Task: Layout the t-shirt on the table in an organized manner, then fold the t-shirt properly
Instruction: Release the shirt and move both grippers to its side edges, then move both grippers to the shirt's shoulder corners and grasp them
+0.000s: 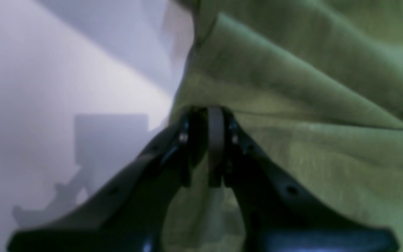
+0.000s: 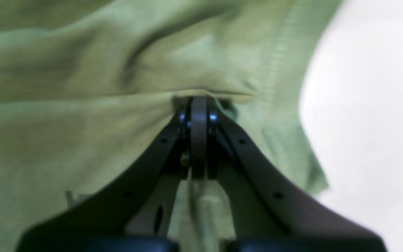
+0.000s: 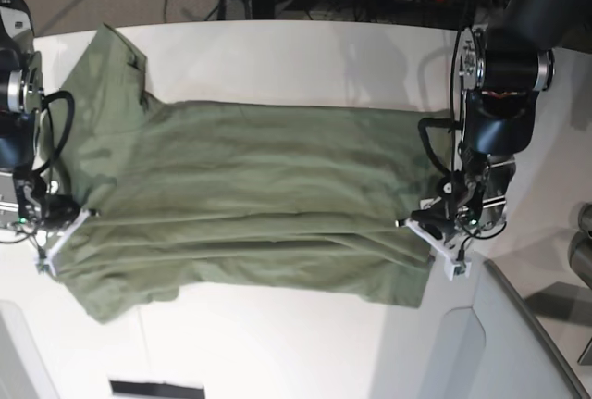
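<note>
**Both grippers pinching the t-shirt, one at each end**

The t-shirt [image 3: 250, 200] lies spread across the table [image 3: 305, 56], olive green, long axis running side to side in the base view. It's mostly flat but w/ long creases running lengthwise between the two grip points, and one sleeve reaches toward the table's far corner on that view's left. Near edge of the shirt sits well inside the table's near edge; white top shows all round it.

Left gripper [image 1: 206, 117] is at the shirt's end on the base view's right [image 3: 437, 225]. Jaws nearly together, clamped on a fold of green cloth; in the left wrist view the fabric bunches right at the tips and drapes away to the right, w/ bare table and the arm's shadow to the left (picture is soft, so stitching can't be made out).

Right gripper [image 2: 198, 105] is at the shirt's opposite end, base view's left [image 3: 57, 223]. Jaws fully closed on the cloth, fabric puckered into the tips. In the right wrist view a hemmed edge w/ visible stitching runs just beside the tips, and white table lies past that edge.

Both grip points sit on the shirt's nearer half, roughly level w/ each other. Beyond the table's far edge: cables and a blue object on the floor. A grey panel [image 3: 518, 343] lies by the table's near corner, just beside the left gripper.
</note>
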You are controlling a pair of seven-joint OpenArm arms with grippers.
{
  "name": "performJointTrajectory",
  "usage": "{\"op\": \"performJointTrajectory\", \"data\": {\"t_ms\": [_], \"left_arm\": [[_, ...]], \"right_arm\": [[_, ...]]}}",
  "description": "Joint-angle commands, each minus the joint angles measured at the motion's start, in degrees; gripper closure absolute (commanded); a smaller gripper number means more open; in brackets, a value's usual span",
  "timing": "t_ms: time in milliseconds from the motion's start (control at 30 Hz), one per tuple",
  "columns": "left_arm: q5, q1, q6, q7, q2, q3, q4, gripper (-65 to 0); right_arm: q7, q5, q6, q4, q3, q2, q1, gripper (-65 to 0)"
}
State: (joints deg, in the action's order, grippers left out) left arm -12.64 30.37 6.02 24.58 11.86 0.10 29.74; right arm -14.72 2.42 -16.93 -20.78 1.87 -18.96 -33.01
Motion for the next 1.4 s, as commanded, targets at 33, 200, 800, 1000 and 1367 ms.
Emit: {"op": "performJointTrajectory", "data": {"t_ms": [33, 200, 800, 1000, 1367], "left_arm": [[-0.2, 2.5, 0.4, -1.1, -0.8, 0.1, -2.1, -7.6], [-0.8, 4.1, 0.4, -1.1, -1.5, -0.5, -0.3, -7.6], [-0.9, -33.0, 0.6, 23.8, -0.7, -13.7, 64.3, -7.6], [-8.2, -42.2, 0.6, 23.9, -3.1, -27.4, 69.7, -7.6], [-29.9, -50.3, 0.6, 23.8, 0.9, -35.0, 69.2, -8.6]], "right_arm": [[2.2, 0.1, 0.3, 0.2, 0.0, -1.4, -3.1, 0.0], [1.9, 0.3, 0.4, 0.9, 0.1, -3.9, -4.5, 0.0], [-38.2, 0.4, -0.2, -75.5, 26.5, 10.7, 32.6, -0.2], [-41.6, 0.2, 0.0, -76.7, 30.8, 15.2, 36.6, -0.2], [-48.0, 0.2, 0.3, -84.5, 39.7, 19.3, 39.0, -0.2]]}}
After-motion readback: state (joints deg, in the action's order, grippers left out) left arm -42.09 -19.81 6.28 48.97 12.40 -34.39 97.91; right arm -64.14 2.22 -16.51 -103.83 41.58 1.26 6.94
